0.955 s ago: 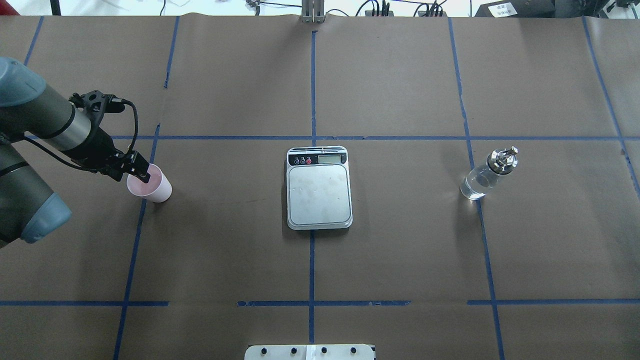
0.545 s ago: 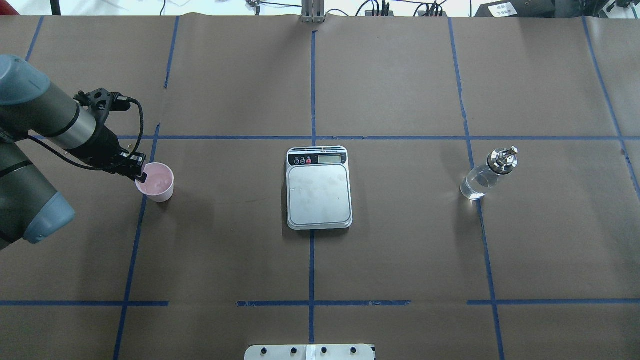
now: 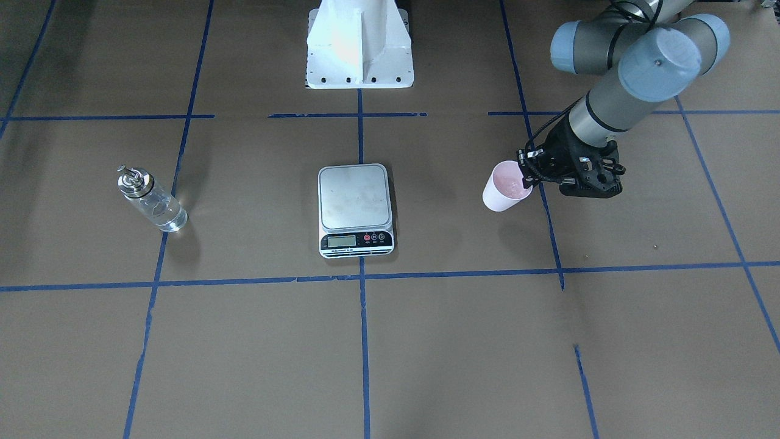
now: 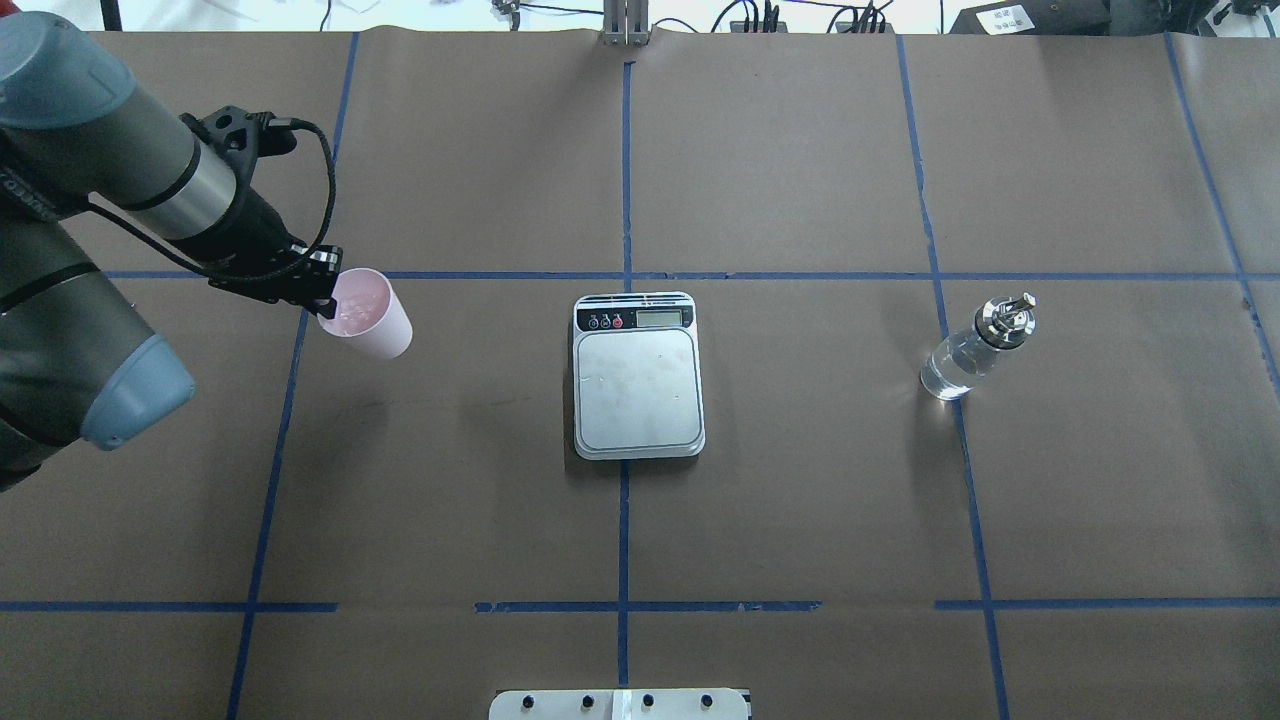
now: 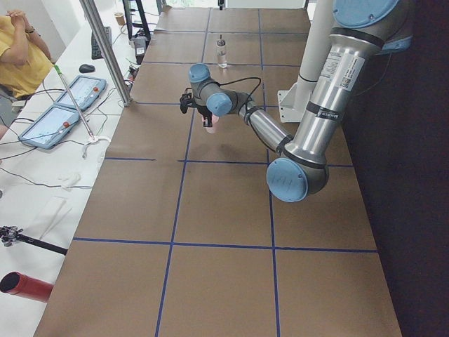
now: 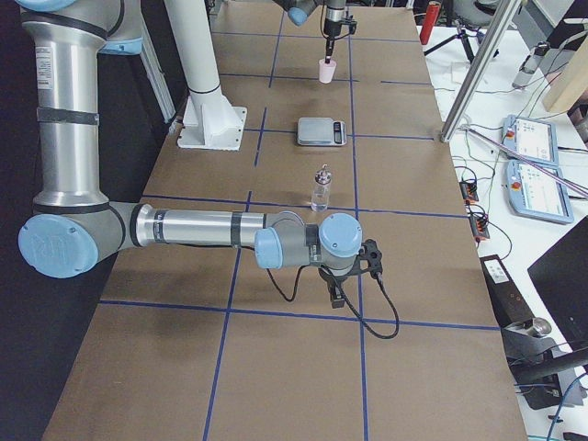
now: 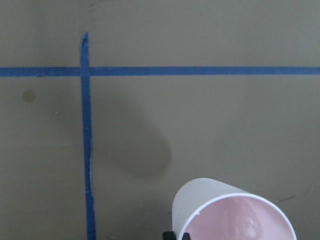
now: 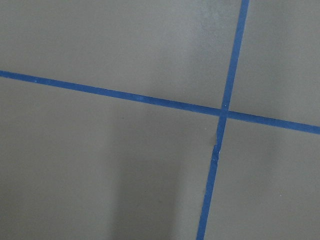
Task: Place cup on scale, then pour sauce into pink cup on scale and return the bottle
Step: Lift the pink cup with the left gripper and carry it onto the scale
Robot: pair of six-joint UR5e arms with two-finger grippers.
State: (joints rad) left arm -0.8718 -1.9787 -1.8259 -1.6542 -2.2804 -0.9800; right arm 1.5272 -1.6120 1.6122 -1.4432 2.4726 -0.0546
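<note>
My left gripper (image 4: 324, 301) is shut on the rim of the pale pink cup (image 4: 368, 320). It holds the cup upright above the paper, left of the scale (image 4: 638, 388). The cup also shows in the front view (image 3: 504, 194) and at the bottom of the left wrist view (image 7: 235, 216), with its shadow on the table beyond it. The scale's platform is bare. The clear glass bottle (image 4: 968, 355) with a silver spout stands right of the scale. My right gripper (image 6: 331, 290) shows only in the exterior right view, low over the table in front of the bottle; it is open.
Brown paper with blue tape lines (image 4: 625, 275) covers the table. The white robot base (image 3: 359, 49) stands on the near side of the scale. An operator (image 5: 21, 53) and tablets (image 5: 59, 116) are beyond the table's far long edge.
My left gripper has lifted the cup off the table and carried it right, toward the scale. Scale and bottle have not moved.
</note>
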